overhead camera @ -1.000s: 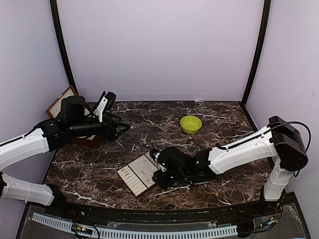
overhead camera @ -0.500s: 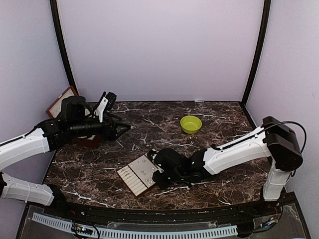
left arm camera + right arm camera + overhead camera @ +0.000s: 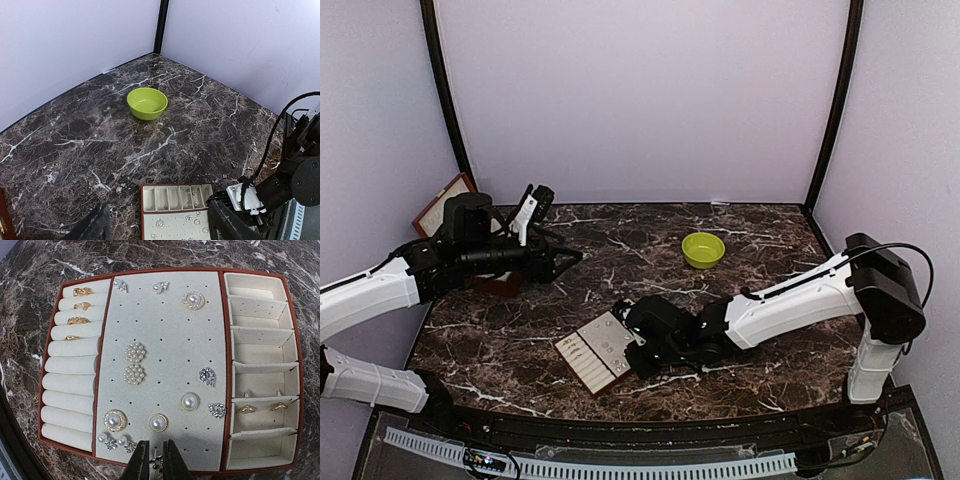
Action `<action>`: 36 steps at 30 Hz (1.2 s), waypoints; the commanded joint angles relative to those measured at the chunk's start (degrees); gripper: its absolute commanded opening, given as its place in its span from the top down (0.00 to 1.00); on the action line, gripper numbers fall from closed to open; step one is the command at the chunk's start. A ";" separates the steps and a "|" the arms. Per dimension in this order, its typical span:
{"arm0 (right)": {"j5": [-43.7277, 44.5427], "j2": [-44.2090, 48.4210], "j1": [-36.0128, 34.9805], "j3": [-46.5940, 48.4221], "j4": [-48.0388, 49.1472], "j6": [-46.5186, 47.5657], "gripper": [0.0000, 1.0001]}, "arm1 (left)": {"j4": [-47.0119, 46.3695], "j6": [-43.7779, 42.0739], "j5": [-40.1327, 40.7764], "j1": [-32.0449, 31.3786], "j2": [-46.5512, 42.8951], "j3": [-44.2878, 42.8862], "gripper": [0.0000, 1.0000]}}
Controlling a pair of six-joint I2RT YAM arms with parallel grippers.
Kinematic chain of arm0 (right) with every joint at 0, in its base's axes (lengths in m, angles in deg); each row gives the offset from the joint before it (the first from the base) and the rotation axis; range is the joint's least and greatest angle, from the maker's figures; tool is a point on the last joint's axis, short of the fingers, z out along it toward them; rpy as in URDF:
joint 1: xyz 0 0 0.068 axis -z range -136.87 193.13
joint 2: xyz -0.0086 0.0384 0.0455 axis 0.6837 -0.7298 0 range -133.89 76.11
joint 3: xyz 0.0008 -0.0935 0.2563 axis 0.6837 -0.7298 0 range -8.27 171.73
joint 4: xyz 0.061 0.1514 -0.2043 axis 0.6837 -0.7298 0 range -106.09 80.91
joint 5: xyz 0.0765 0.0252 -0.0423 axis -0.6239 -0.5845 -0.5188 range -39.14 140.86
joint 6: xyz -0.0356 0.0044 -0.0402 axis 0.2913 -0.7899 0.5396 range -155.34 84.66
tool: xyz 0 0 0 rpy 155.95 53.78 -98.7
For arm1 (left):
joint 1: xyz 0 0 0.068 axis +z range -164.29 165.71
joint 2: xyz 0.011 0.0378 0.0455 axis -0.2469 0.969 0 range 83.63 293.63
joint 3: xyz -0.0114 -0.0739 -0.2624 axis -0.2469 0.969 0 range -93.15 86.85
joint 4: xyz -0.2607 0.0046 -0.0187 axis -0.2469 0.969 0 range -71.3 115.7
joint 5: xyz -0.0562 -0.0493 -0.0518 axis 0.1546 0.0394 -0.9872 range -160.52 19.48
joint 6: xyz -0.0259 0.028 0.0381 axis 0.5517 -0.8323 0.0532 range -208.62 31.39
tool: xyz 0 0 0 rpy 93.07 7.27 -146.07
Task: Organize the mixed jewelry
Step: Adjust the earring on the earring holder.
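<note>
Cream tray [image 3: 170, 340] holding pearl studs [image 3: 135, 362]; right gripper [image 3: 156, 460] at its edge seemingly pinching silvery piece [image 3: 155, 461]; left gripper [image 3: 563, 258] gaping empty, well apart.

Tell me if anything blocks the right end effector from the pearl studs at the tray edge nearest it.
Nothing visible does. The right end effector sits over the near rim of the tray, and the pearl studs lie just beside it, with only bare cream panel between. Something tiny glints between its fingers; unclear what.
</note>
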 commanded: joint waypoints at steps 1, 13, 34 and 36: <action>0.81 -1.22 -0.16 2.07 -0.71 0.85 0.88 | -0.05 -0.29 -0.94 0.17 -0.10 -1.73 0.31; 1.08 -2.11 -0.43 3.74 -2.31 1.13 0.93 | -0.07 -0.19 -1.33 0.18 -0.27 -1.73 0.31; 2.44 -3.90 -0.88 4.30 -2.09 -1.26 0.96 | -0.05 -0.09 -1.48 0.18 -0.54 -1.73 0.31; 2.40 -3.83 -0.94 4.14 -1.75 -1.73 0.96 | -0.02 -0.09 -1.48 0.17 -0.62 -1.73 0.31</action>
